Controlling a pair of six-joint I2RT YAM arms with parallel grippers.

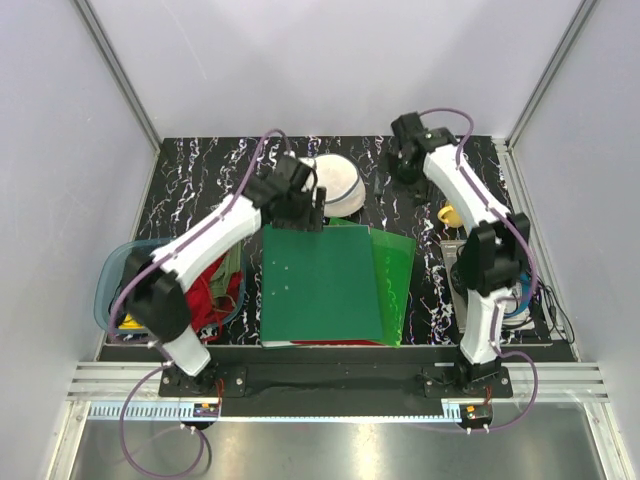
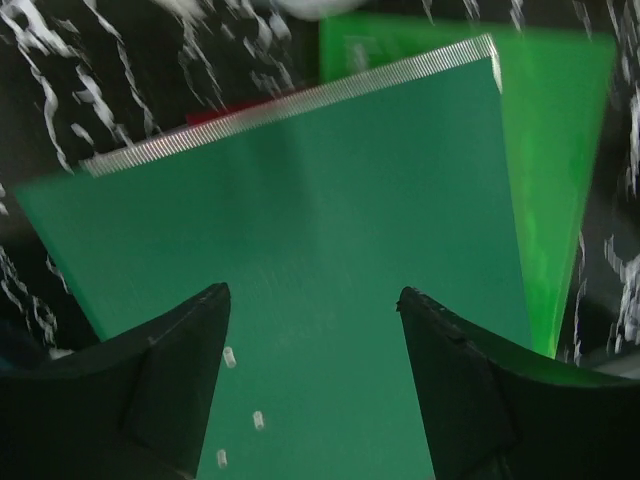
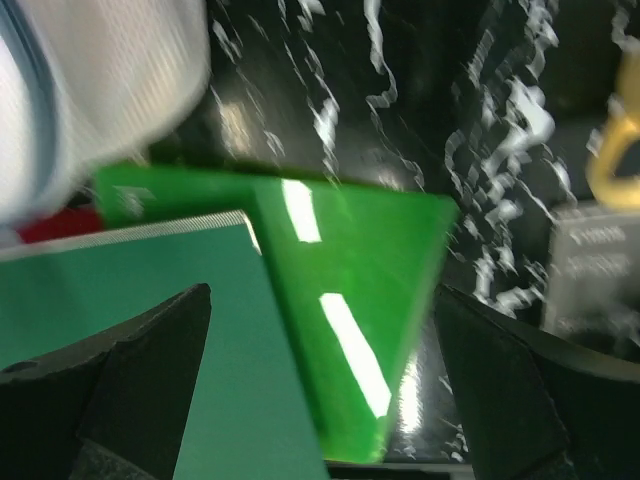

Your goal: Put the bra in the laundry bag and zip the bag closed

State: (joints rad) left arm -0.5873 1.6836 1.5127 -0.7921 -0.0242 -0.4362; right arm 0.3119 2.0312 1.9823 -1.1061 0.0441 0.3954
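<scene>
Left claw (image 1: 312, 212) (wide) beside laundry bag (image 1: 340, 181)

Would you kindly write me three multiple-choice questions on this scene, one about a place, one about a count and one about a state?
1. Where does the laundry bag lie?
A. at the near edge, by the arm bases
B. just beyond the far edge of the green folders
C. in the far right corner

2. How many green folders are there?
A. two
B. one
C. four

3. How does the right gripper stand?
A. shut on a folder
B. shut on the bag
C. open, holding nothing

Answers: 1 B, the white dome sits at the folders' far edge. 2 A, a dark folder overlaps a lighter one. 3 C, the wrist view shows its fingers wide apart with nothing between them.
</scene>
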